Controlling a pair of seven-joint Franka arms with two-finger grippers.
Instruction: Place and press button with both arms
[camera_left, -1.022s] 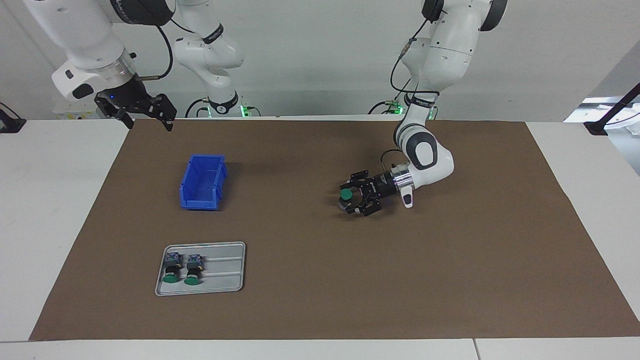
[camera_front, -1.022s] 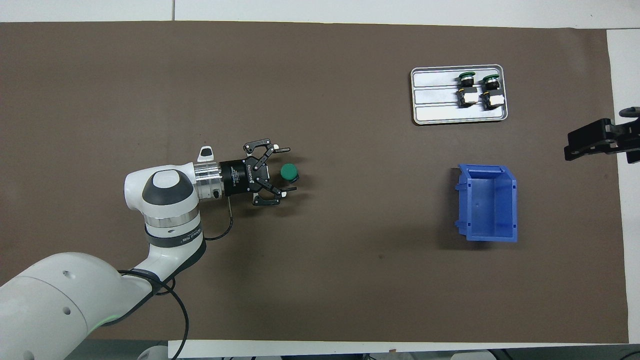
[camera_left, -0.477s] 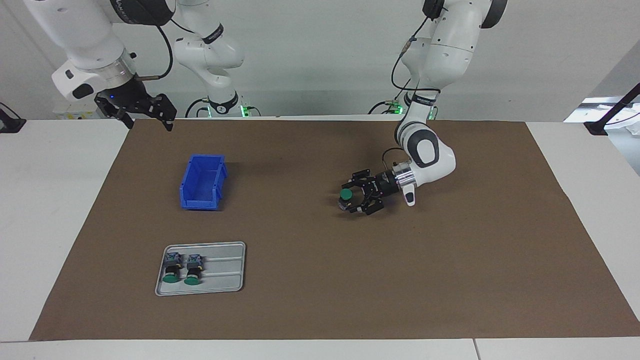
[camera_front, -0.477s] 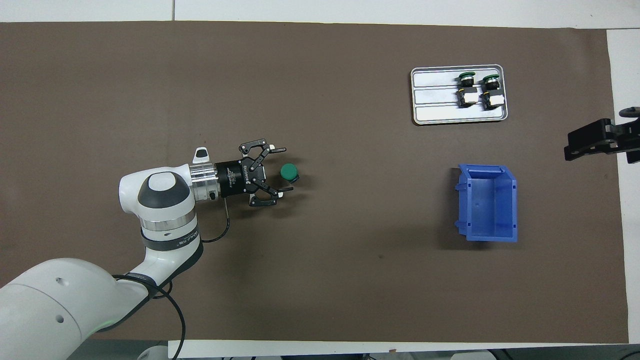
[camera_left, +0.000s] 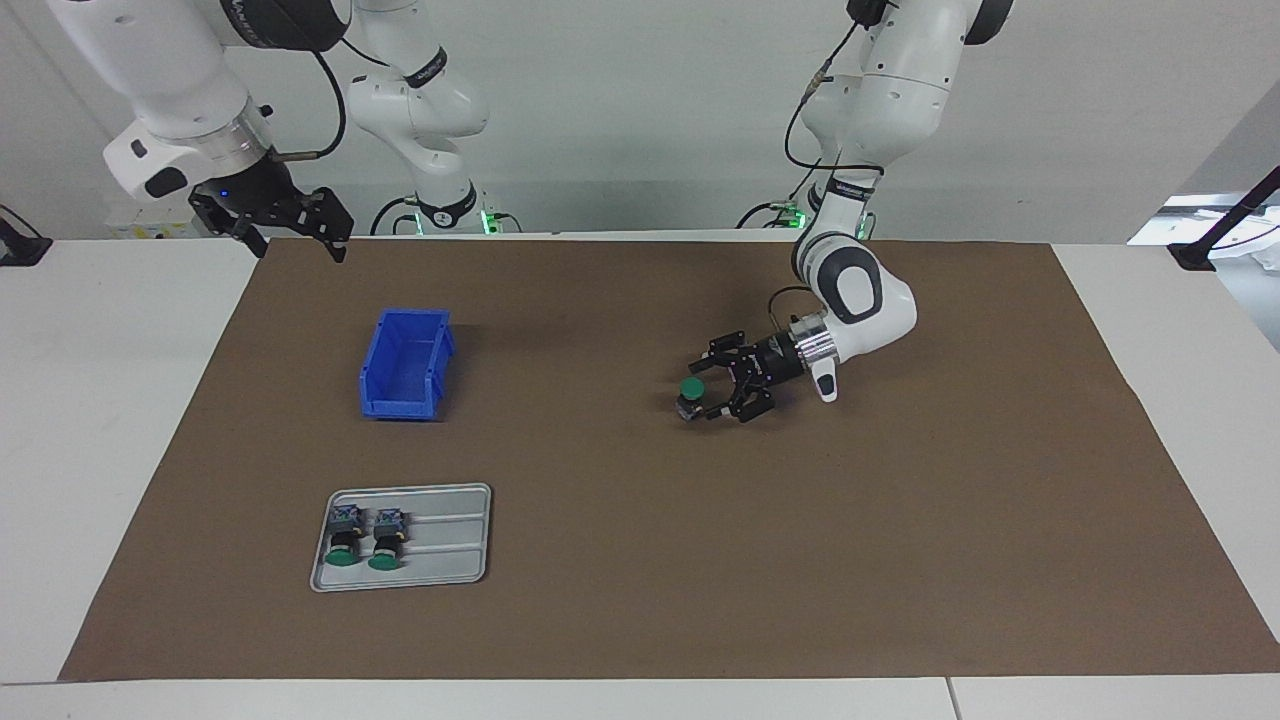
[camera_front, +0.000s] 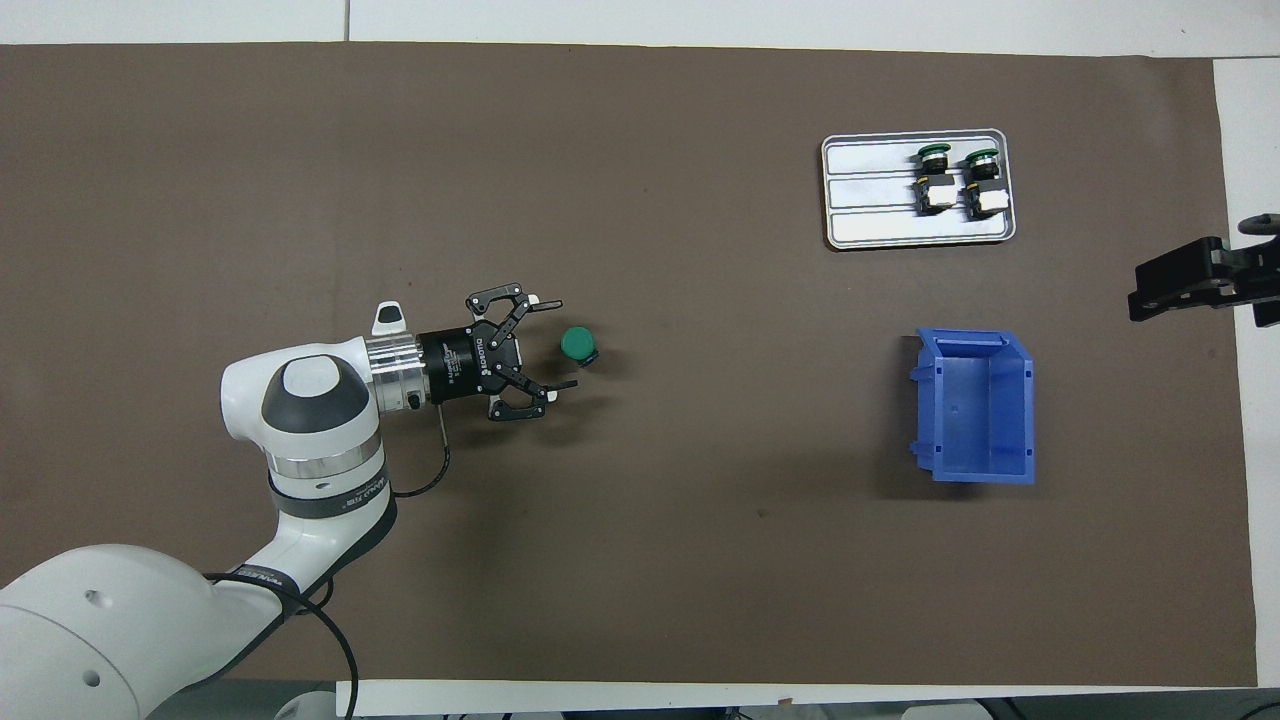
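- Tool (camera_left: 288, 222) of the right arm, black and two-fingered, hangs in the air over the edge of the brown mat (camera_left: 640, 600) at that arm's end of the surface (camera_left: 90, 400); its fingers stand apart and carry nothing. From above only its tip (camera_front: 1200, 280) shows at the picture's edge. This arm waits.
- Bin of blue plastic (camera_left: 407, 364), open-topped and rectangular, sits on the mat with nothing visible in it. In the overhead view it (camera_front: 975, 408) lies nearer to the robots than the tray.
- Tray of grey metal (camera_left: 402, 537) with ridged floor (camera_front: 918, 190) lies farther from the robots than the bin. Two green-capped push-button switches (camera_left: 365, 537) lie on their sides in it, side by side, at the end toward the right arm (camera_front: 955, 180).
- Button (camera_left: 690, 394), a small push-button switch with a round flat green cap on a dark body, stands upright on the mat near the middle of the surface, cap upward (camera_front: 578, 345), well apart from bin and tray.
- Left tool (camera_left: 706, 389), black, at the end of the white left arm, lies low and nearly level just beside the button. Its fingers are spread wide (camera_front: 556, 343) and their tips stop short of the button, so the button stands free of them.
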